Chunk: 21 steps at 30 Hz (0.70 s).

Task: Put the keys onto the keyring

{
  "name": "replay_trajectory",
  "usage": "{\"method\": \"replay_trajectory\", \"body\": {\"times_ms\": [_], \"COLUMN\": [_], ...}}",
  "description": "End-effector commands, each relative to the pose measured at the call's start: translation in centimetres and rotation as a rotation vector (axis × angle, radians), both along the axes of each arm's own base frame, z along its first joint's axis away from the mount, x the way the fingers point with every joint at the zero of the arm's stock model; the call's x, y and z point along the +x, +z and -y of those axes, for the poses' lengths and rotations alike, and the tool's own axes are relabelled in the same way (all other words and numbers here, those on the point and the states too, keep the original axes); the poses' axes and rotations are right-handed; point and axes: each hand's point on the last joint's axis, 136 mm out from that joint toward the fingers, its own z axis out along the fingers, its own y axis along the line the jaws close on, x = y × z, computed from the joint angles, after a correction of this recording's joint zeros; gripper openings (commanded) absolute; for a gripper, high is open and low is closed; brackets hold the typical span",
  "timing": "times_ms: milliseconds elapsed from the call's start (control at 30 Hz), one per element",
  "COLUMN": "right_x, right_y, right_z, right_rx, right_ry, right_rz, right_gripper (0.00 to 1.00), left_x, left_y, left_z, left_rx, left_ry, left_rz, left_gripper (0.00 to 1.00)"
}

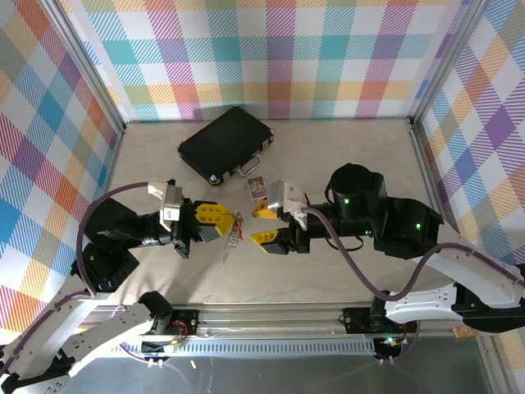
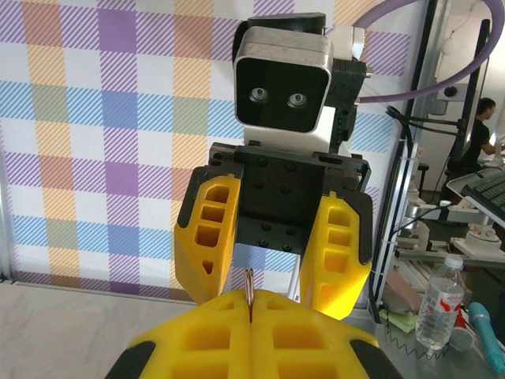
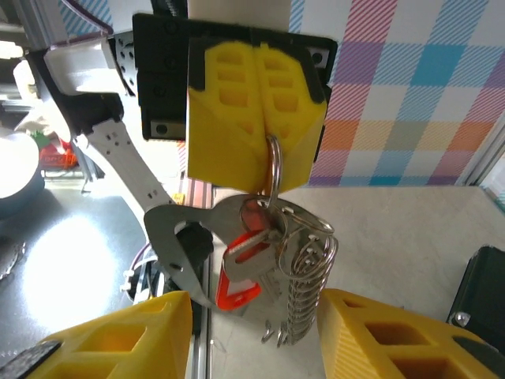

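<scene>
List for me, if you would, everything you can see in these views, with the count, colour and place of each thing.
table: 1, pale beige, inside checked walls
black case: 1, black, closed, on the far side of the table
small card: 1, white and dark, flat on the table just in front of the case
keyring: 1, silver-grey, held in the air above the table's middle
key: 1, bright red, hanging in the keyring's bunch
flat metal piece: 1, silver, hanging in the same bunch
plastic bottle: 1, clear, outside the cell
left gripper: 1, yellow jaws shut on the keyring
right gripper: 1, yellow jaws open, facing the keyring
</scene>
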Motion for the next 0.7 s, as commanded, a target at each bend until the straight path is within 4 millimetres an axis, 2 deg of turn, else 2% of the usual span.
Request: {"method": "replay_trajectory", "body": {"times_ms": [0,200,667], "right_x": [-0.2,-0.5,-0.6], "right_y": [1.5,0.3,-0.7], "right_z": [-0.3,-0.8,-2.2], "right_rx": [0.108,0.103,0.085], "right_ry": [-0.003,0.021,0.041], "right_rz": [-0.016,-0.053,-0.122], "right_gripper": [0.47,0.46,0.42], "left_x": [-0.3,0.1,0.6], "left_y": [1.7,1.8,1.7], "left_z": [-0.8,-0.6,-0.4], "left_rx": [-0.066,-0.062,-0.068], "left_ry": [0.026,0.041,0.051], "left_rz": [0.036,0.033,0.015], "left_gripper": [0.00,0.00,0.00]}}
